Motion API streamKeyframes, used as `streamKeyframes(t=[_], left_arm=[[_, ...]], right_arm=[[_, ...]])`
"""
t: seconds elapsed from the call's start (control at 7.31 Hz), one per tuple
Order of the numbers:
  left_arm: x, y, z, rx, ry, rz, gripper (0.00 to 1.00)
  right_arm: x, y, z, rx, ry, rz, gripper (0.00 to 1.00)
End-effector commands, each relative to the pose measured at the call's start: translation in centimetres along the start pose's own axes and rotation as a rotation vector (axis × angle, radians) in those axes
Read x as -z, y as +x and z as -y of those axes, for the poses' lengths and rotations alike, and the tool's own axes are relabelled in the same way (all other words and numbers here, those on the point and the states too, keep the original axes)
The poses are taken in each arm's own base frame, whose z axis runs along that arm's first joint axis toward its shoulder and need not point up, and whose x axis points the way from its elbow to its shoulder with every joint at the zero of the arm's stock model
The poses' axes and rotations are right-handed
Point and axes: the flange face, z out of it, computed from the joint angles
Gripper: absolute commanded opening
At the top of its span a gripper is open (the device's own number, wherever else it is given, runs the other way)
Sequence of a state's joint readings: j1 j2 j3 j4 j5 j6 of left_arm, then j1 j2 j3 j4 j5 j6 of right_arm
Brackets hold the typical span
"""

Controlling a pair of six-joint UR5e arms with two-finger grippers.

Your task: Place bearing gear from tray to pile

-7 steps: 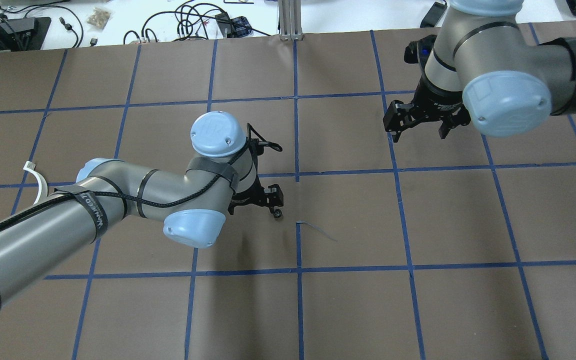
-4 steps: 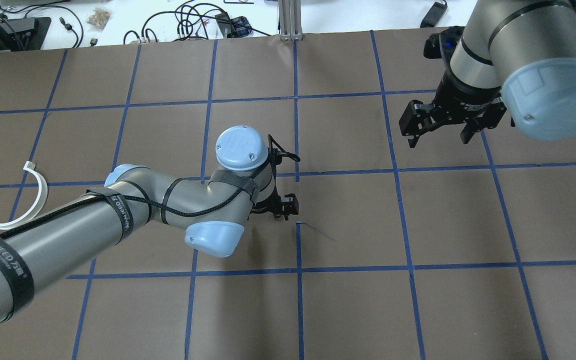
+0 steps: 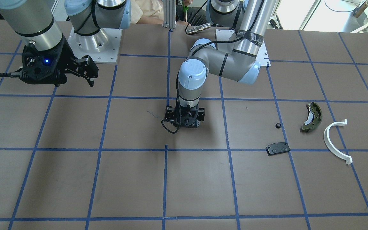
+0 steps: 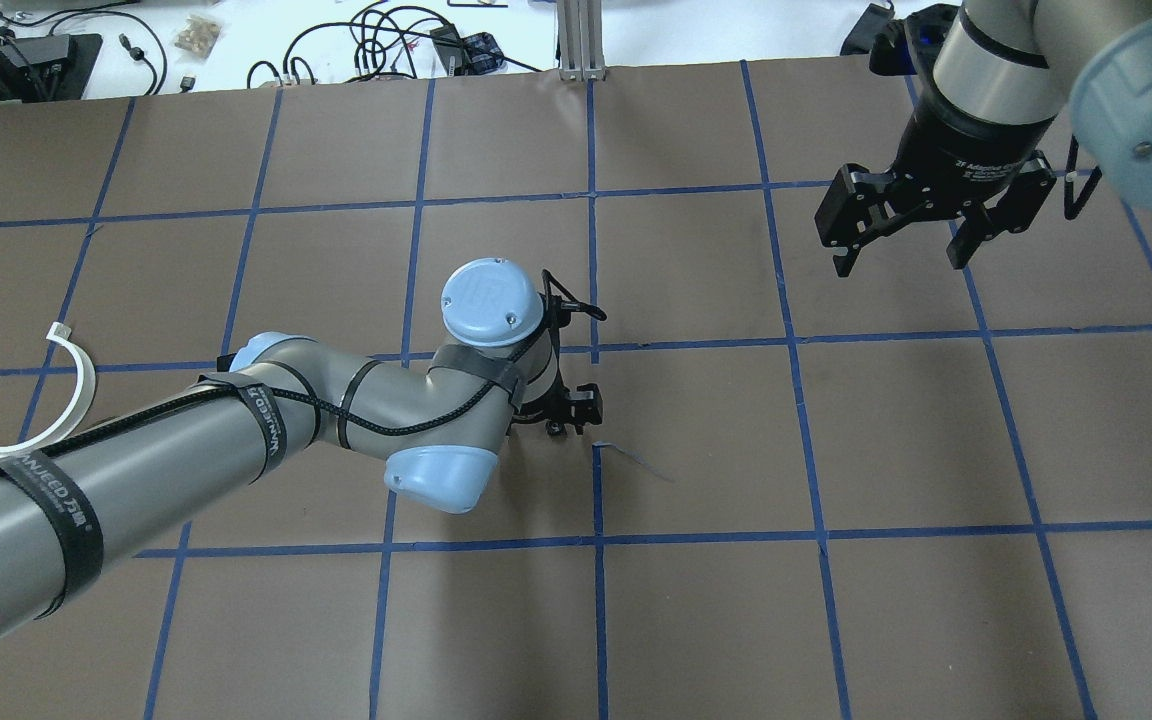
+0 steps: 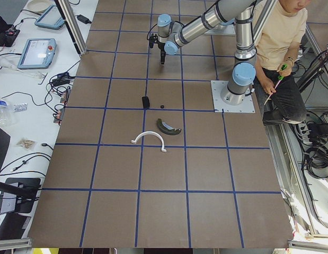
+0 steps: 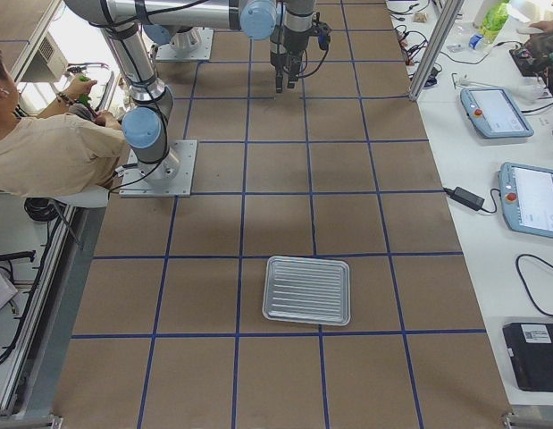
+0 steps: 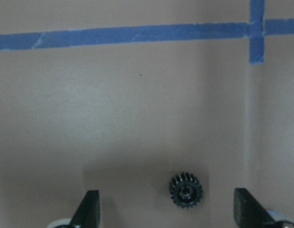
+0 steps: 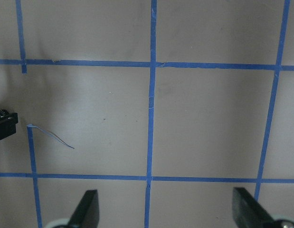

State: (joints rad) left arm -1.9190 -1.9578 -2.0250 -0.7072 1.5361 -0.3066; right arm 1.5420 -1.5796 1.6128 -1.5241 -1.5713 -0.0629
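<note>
You are working with the bearing gear (image 7: 185, 190) lying flat on the brown table paper near the table's middle, bore facing up, not in the ribbed metal tray (image 6: 307, 290), which is sitting well apart at the robot's right end and looking empty. The left gripper (image 4: 570, 410) is hanging low over the gear with its jaws spread wide and nothing clamped; in the left wrist view the gear is sitting between the two fingers (image 7: 91, 205) but off-centre, closer to the finger on that view's right. Being round, it is offering no long axis to line up with, so the closing stroke is likely depending only on centring and dropping a little lower. The right gripper (image 4: 901, 262) is hovering high toward the tray side, jaws wide apart and carrying nothing, so the left arm is plainly the nearer one to both gear and pile. The pile is lying toward the robot's left: the olive brake shoe (image 3: 311, 116), the white half-ring (image 3: 335, 140), the flat black pad (image 3: 278, 148) and a tiny black round piece (image 3: 278, 125). The paper between gripper and pile is offering open room for a low sweep. A loose curl of blue tape (image 4: 636, 462) is lifting just beside the gripper, on the side away from the pile.
</note>
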Motion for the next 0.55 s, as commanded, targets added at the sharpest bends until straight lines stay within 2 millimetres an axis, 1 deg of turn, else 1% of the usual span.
streamKeyframes(t=[0.0,0.14,0.27,0.41], left_arm=[[-0.1,-0.05,0.05,0.0,0.002,0.005,0.34],[-0.02,-0.09,0.06,-0.001,0.005,0.009,0.16],[0.06,-0.08,0.06,-0.002,0.006,0.009,0.07],[0.59,-0.05,0.12,-0.003,0.017,0.005,0.04]], right_arm=[[-0.01,0.15,0.06,0.007,-0.006,-0.005,1.0],[0.06,0.24,0.03,0.006,-0.005,-0.007,1.0],[0.05,0.16,0.0,0.009,-0.006,-0.007,1.0],[0.12,0.19,-0.06,0.009,-0.005,-0.01,1.0]])
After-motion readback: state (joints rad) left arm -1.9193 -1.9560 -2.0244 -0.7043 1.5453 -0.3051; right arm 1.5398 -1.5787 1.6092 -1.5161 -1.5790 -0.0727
